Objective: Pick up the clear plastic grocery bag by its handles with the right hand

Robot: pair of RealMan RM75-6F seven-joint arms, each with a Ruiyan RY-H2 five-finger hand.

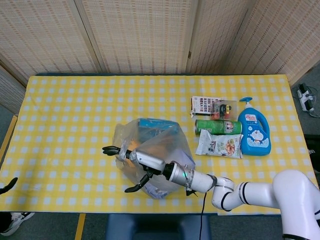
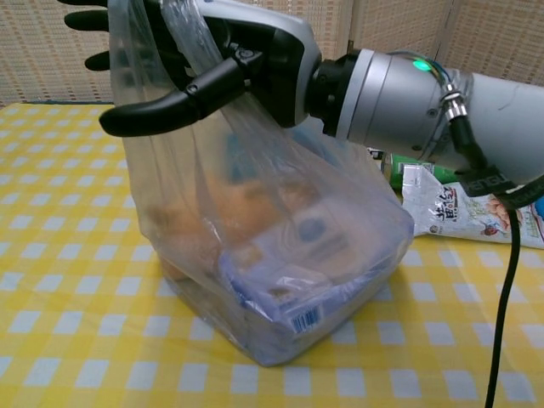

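Note:
The clear plastic grocery bag stands on the yellow checked table, full of groceries, with its bottom resting on the cloth. My right hand is pushed through the bag's handles, which loop over its straight fingers. The thumb sticks out below, apart from the fingers, and the plastic is pulled taut up to the left. Only a dark tip of my left hand shows at the head view's lower left edge.
Right of the bag lie a green can, a snack packet, a blue bottle and a small box. The table's front edge runs just under the bag.

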